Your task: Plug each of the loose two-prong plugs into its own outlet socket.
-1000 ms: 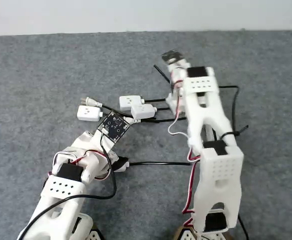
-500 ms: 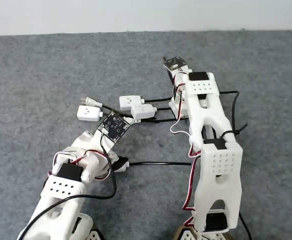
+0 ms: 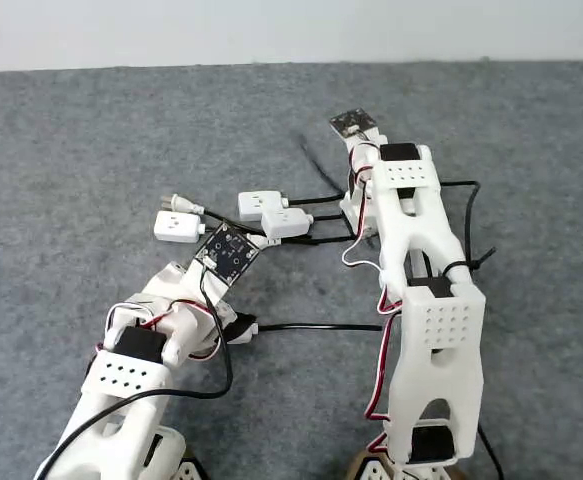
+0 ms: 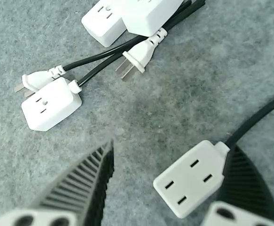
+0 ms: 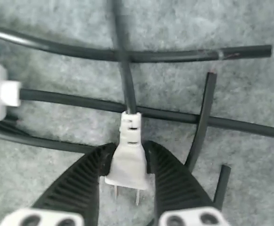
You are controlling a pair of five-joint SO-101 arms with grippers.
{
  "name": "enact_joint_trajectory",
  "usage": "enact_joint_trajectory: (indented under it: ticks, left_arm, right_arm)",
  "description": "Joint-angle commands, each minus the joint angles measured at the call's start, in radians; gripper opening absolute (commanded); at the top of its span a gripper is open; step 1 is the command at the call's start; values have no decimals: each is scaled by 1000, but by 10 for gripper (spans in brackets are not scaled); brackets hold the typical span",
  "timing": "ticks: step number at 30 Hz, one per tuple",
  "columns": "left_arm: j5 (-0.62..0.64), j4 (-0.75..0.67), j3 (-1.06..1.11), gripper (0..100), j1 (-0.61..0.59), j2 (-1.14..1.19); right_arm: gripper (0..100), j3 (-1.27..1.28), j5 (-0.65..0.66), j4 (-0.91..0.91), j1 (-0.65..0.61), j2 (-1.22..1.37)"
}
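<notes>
Item one, left of the twin socket blocks (image 3: 271, 213): a lone socket block (image 3: 174, 226) with a loose two-prong plug (image 3: 176, 203) just beside it, both flat on the grey carpet (image 3: 71, 130). Item two, on the arm-base side of the twin socket blocks and slightly left: the left gripper (image 4: 172, 146), jaws spread wide and pinching nothing. A white outlet socket (image 4: 192, 178) lies slots-up against one jaw's inner face, its cord running toward the right arm's base. Item three, just beside the twin socket blocks: a second loose plug (image 4: 137, 59), prongs pointing away from them. Item four, just right of the twin socket blocks: the right gripper (image 5: 127, 147), pressed onto the gripped plug (image 5: 126, 165) by its sides. Its long axis runs along the jaws, prongs aimed back at the wrist, cord leading ahead over crossed black cords (image 5: 174, 113). For the mating, weigh this: the prongs face the base side, where the outlet socket lies, so the left arm (image 3: 131, 370) looks the nearer partner; yet those slots face upward, not at the prongs. The carpet likely resists sliding; a white wall (image 3: 271, 30) bounds it beyond the twin socket blocks.
</notes>
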Motion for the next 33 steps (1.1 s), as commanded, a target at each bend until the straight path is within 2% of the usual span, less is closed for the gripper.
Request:
enact_joint_trajectory:
  ticks: [1,12,22,24,27,33]
  left_arm:
    - [-9,-26,-10,352,3,-26]
    - [-9,-43,1,352,3,-26]
    - [-5,-74,-4,352,5,-34]
    - [-3,-84,-36,352,5,-34]
    - [15,-21,-145,352,23,-31]
    - [41,95,-369,352,180,-26]
  right_arm:
    - [9,-61,14,-10,7,-21]
    - [9,-404,14,260,7,-88]
    - [9,-848,9,509,-1,-87]
    - [9,-914,8,524,-1,-87]
    - [9,-996,8,526,7,-90]
    - [9,-1186,-23,526,-21,-90]
